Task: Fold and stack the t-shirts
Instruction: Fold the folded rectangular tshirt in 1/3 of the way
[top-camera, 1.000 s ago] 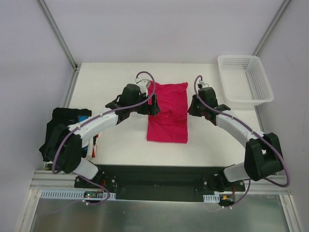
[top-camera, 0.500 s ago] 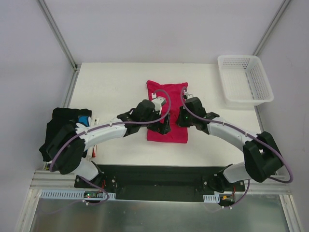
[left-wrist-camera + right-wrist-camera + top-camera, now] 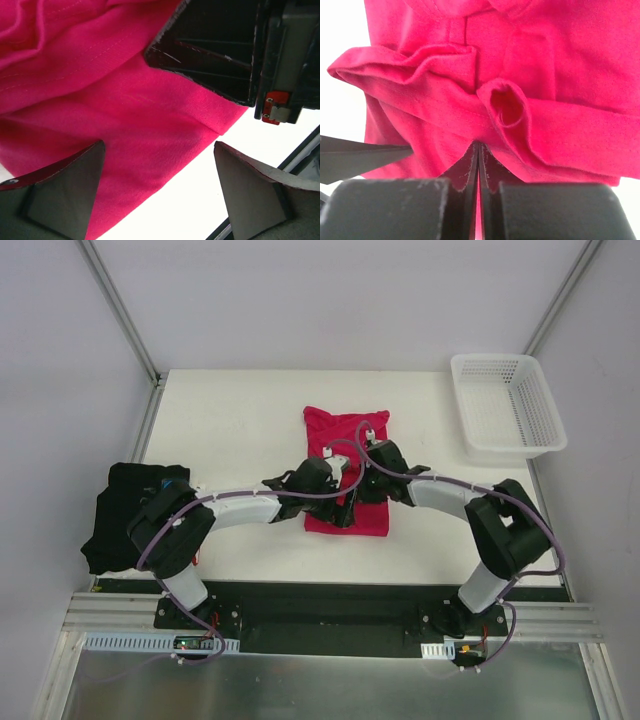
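Crimson t-shirt (image 3: 343,430), middle hidden under arms (image 3: 240,508), right fingers (image 3: 465,172) pinching it

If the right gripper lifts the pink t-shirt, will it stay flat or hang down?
Likely it hangs limp: the pink t-shirt bunches in soft folds. It looks thin, so probably light. The right gripper pinches only an edge, so layers may unfold.
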Motion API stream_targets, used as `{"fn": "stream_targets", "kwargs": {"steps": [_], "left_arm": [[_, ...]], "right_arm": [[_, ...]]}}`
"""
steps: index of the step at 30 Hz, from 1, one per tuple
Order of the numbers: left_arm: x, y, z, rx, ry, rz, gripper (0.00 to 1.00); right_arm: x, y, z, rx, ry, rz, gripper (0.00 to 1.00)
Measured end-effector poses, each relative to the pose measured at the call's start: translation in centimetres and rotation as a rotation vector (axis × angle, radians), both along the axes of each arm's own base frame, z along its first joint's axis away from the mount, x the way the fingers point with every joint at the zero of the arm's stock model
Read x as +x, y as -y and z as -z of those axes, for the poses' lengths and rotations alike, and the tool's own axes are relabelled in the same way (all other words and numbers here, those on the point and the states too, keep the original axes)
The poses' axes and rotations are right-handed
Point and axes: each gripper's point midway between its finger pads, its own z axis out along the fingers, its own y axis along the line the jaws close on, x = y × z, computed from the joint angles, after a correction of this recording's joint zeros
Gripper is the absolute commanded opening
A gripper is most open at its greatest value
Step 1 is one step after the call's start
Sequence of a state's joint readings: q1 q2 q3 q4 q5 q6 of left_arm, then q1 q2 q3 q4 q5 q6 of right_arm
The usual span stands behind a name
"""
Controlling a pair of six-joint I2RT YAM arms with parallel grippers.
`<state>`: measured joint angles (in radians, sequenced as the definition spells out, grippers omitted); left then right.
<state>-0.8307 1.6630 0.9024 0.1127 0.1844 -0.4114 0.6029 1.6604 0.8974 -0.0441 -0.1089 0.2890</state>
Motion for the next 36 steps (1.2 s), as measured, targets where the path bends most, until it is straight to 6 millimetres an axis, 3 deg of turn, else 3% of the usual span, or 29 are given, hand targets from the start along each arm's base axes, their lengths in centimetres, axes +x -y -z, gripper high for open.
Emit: {"fn": "stream_targets", "kwargs": {"steps": [11, 17, 22, 27, 32, 36], "left_arm": [[-0.1, 0.8, 0.9, -0.005, -0.03, 0.026, 0.9], [-0.2, 0.9, 0.9, -0.011, -0.031, 0.031, 0.9], [-0.2, 0.9, 1.0, -0.014, -0.028, 0.031, 0.9], [-0.2, 0.9, 1.1, -0.017, -0.025, 0.031, 0.9], [-0.1, 0.7, 1.0, -0.014, -0.016, 0.033, 0.91], [0.4, -0.6, 0.4, 0.019, 0.011, 0.01, 0.92]], "right_arm": [[3.0, -1.5, 0.5, 0.016, -0.01, 0.012, 0.01], [6.6, -1.2, 0.8, 0.023, -0.009, 0.048, 0.01], [11.1, -0.1, -0.2, 0.019, 0.04, 0.09, 0.01], [14.0, 1.4, -1.3, 0.015, 0.076, 0.135, 0.01], [13.8, 2.1, -1.9, 0.007, 0.077, 0.141, 0.03], [10.6, 3.3, -3.5, 0.005, 0.07, 0.132, 0.28]]}}
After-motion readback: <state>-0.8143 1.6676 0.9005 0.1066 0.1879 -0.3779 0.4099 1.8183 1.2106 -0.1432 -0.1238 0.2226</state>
